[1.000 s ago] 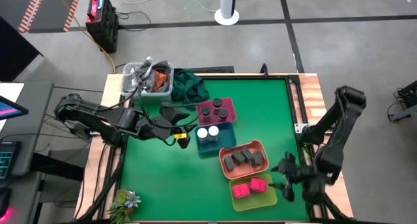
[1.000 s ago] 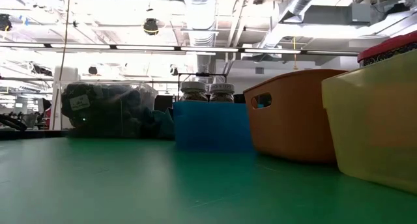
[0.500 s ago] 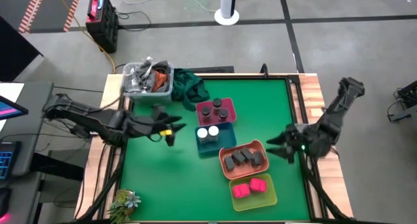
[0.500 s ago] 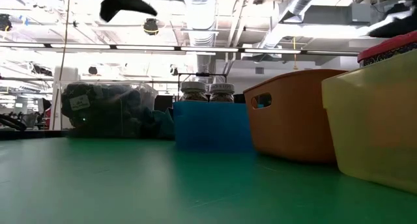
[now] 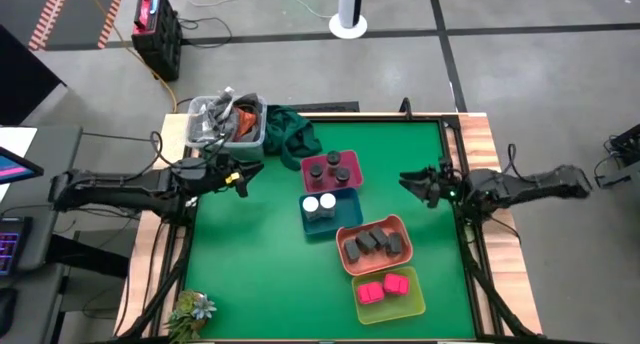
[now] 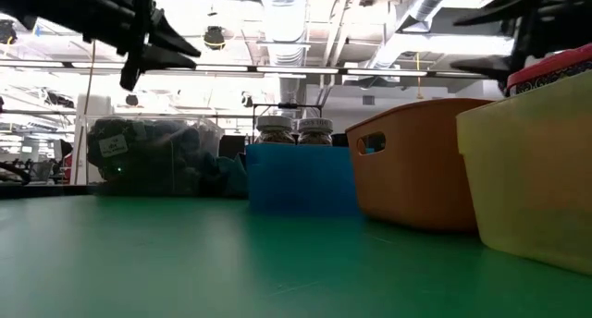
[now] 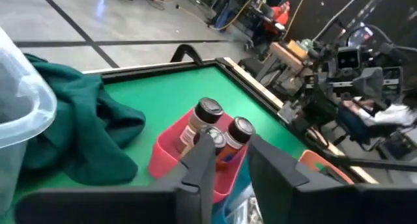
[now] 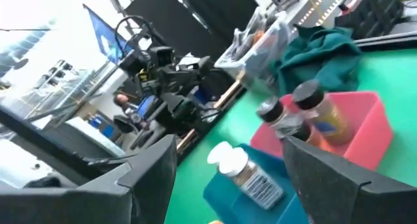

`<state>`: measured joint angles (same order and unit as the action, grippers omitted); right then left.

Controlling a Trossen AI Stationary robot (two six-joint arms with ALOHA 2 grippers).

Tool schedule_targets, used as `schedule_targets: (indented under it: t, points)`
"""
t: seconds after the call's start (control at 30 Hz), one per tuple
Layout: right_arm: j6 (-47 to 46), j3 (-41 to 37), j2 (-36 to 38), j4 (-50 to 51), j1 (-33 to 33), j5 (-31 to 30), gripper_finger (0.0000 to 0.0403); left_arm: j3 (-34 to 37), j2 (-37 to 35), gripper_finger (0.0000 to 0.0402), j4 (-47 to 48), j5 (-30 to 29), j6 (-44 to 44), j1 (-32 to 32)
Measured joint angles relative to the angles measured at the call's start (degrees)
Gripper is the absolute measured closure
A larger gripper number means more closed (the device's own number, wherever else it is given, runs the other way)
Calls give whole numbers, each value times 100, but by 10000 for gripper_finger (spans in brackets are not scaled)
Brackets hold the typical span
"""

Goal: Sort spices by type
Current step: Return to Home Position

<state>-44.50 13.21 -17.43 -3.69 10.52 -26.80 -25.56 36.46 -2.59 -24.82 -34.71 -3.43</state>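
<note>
Fingers parted and empty, the left gripper (image 5: 243, 177) hangs beside the clear bin (image 5: 196, 134) and the right gripper (image 5: 412, 182) at the right edge of the surface (image 5: 250, 264), the spices (image 5: 331, 170) sorted in four trays (image 5: 345, 255) between them, grey floor (image 5: 300, 74) around.

We take green-topped table (image 5: 250, 274) as landmark. Around table on every side we see grey concrete floor (image 5: 300, 74), crossed by dark lines (image 5: 540, 28). Beyond table's far edge: white round pedestal base (image 5: 348, 25). Beyond table's far-left corner: black box with pink top (image 5: 157, 29), cables trailing, red-white hazard stripes (image 5: 55, 14). Left of table: lit monitor (image 5: 15, 166), keyboard (image 5: 8, 246). Above table we note open ceiling, silver ducts (image 6: 282, 13), bright strip lights (image 6: 296, 70).
</note>
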Motion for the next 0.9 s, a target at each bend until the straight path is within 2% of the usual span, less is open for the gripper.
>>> schedule_targets:
  t: [0.23, 0.4, 0.57, 0.9]
  points:
    - [144, -19, 145, 69, -1775, 1678, 102, 310, -440, 377, -44, 166, 107, -321]
    - [249, -19, 817, 685, -2507, 1942, 102, 639, -1061, 399, 294, 74, -107, -332]
    - [123, -17, 1746, 1618, -2710, 1939, 102, 831, -1575, 401, 351, 124, -143, -222]
    - [23, -247, 1733, 1297, -2287, 1783, 102, 914, -1623, 401, 826, -226, -335, 160]
